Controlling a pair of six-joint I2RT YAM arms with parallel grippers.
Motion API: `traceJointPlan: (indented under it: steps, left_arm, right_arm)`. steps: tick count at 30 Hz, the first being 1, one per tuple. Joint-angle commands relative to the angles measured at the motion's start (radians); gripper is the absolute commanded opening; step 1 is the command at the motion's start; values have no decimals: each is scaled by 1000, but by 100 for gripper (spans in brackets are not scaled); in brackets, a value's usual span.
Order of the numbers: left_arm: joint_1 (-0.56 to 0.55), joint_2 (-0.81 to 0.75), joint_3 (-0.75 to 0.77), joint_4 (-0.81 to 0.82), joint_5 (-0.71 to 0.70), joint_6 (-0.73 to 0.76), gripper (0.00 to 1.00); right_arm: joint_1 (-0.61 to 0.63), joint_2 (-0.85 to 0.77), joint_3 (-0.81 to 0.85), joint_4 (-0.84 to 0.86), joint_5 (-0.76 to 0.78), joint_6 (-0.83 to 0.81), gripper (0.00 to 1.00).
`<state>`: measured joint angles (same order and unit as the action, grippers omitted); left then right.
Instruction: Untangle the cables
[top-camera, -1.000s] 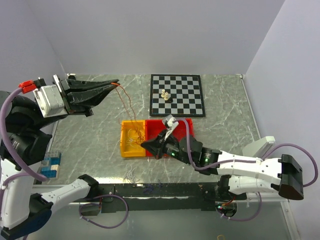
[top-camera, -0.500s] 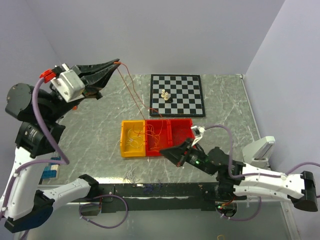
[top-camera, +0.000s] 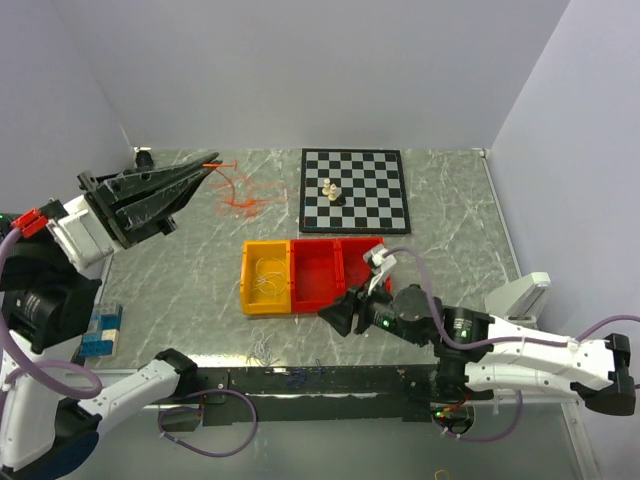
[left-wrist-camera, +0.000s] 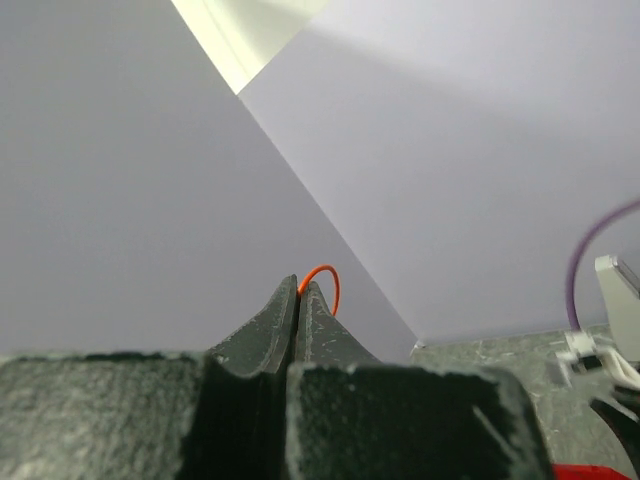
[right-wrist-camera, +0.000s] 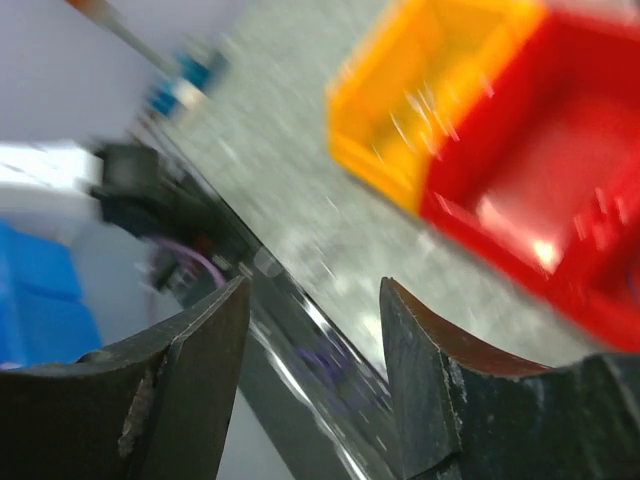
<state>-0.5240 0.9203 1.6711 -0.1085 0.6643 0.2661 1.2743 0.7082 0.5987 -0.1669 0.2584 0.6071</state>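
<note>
Clamping an orange cable (top-camera: 238, 198), the left fingers (top-camera: 165, 188) hold it left of the chessboard (top-camera: 355, 190), seemingly to pull it free, while the right fingers (top-camera: 338, 318) gape empty on the chessboard's near side.

We are looking at a robotics lab test cell, not a home or a shop. The left arm (top-camera: 40, 300) and the right arm (top-camera: 520, 350) are fixed to a black rail (top-camera: 320, 380) at the near edge of a marble-patterned table (top-camera: 450, 250), and purple hoses run along them. Plain pale walls (top-camera: 300, 70) enclose the table on three sides, and on it stand staged props: a chessboard (top-camera: 355, 190) and a row of coloured bins (top-camera: 315, 275).
</note>
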Motion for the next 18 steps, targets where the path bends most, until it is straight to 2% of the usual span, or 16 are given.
traceJointPlan:
  steps: [1,5,10,18]
  left_arm:
    - [2,-11,-62,0,9,8,1]
    - [2,-31,-135,24,-61,47,1]
    - [2,-51,-221,53,-176,120,1]
    - [2,-15,-162,-29,-368,122,1]
  right_arm:
    - [8,40,156,99,-24,-101,63]
    - [10,131,211,245,-87,-93,64]
    - [10,220,273,331,-186,-93,65]
    - [10,212,268,328,-183,-78,66]
